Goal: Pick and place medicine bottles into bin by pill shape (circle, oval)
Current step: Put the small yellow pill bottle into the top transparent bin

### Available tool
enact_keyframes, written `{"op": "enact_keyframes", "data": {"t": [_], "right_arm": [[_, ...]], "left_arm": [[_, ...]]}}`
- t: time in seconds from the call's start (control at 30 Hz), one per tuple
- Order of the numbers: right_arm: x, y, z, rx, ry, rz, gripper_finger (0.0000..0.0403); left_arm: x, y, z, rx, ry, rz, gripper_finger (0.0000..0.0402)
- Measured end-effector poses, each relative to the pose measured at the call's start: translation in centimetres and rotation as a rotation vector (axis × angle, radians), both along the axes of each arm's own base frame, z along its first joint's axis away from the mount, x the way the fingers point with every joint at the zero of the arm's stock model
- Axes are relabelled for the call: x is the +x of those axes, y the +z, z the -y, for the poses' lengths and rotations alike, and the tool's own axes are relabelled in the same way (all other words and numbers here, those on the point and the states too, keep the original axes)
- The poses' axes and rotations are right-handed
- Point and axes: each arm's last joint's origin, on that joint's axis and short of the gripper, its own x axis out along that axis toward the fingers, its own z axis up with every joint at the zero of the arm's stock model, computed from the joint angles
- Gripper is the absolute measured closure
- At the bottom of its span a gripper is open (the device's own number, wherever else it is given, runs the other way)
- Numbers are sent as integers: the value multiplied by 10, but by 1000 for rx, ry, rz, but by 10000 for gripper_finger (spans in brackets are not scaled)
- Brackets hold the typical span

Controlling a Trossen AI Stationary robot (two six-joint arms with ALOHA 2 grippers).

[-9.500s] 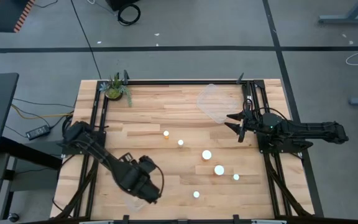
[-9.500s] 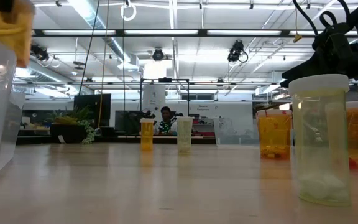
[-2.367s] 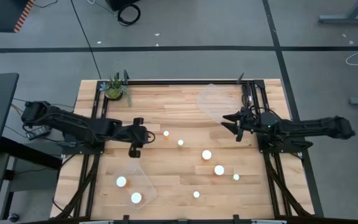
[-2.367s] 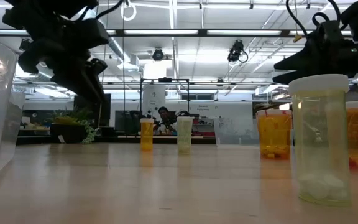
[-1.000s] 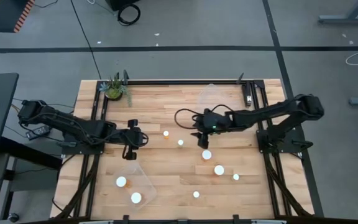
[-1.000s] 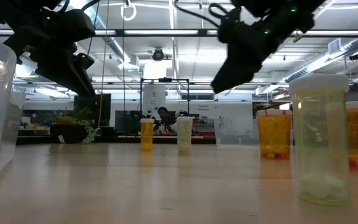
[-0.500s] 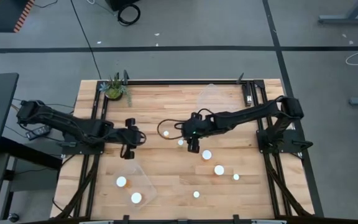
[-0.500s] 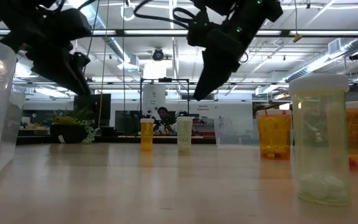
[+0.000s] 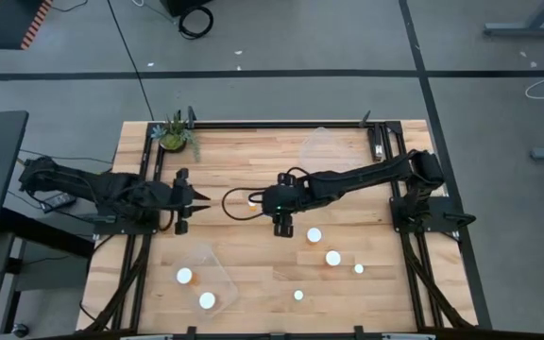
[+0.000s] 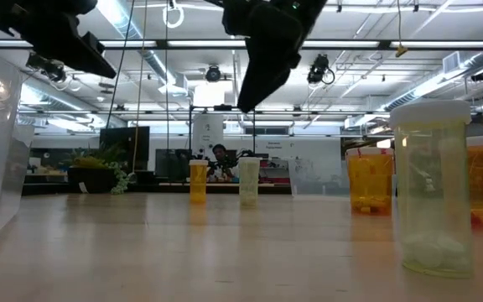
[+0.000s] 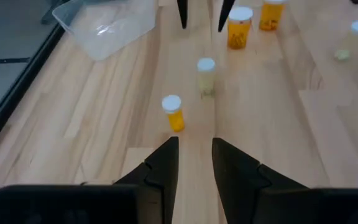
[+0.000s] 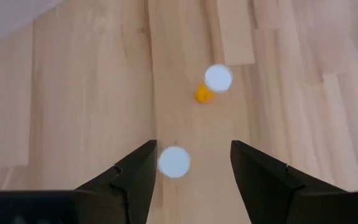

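Note:
Several orange bottles with white caps stand on the wooden table: one (image 9: 251,201) left of centre and others (image 9: 314,234) (image 9: 333,257) (image 9: 358,268) (image 9: 298,295) toward the near right. My right gripper (image 9: 282,227) is open and points down over another bottle. That bottle's white cap (image 12: 174,161) shows between the fingers, below them and apart from them. My left gripper (image 9: 185,199) is open and empty at the table's left, facing the bottles (image 11: 173,112). Two bottles (image 9: 185,276) (image 9: 206,300) stand in the near-left clear bin (image 9: 217,267).
A second clear bin (image 9: 329,151) lies at the far right of the table. A small potted plant (image 9: 173,132) stands at the far left corner. Black frame rails run along the table's left and right edges. Bare wood lies between the two grippers.
My right gripper has gone toward the table's left edge, from beside the middle bottles to above the bottle left of centre, staying open. My left gripper has drawn back from over the near-left bin toward the table's far side. An orange bottle has gone from my left gripper into that bin.

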Motion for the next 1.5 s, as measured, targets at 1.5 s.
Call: {"op": "enact_keyframes", "data": {"t": [1.5], "right_arm": [[27,-57,-12,-76,23,-136,165]], "left_arm": [[-19,-89,-5,-70,38,312,296]]}}
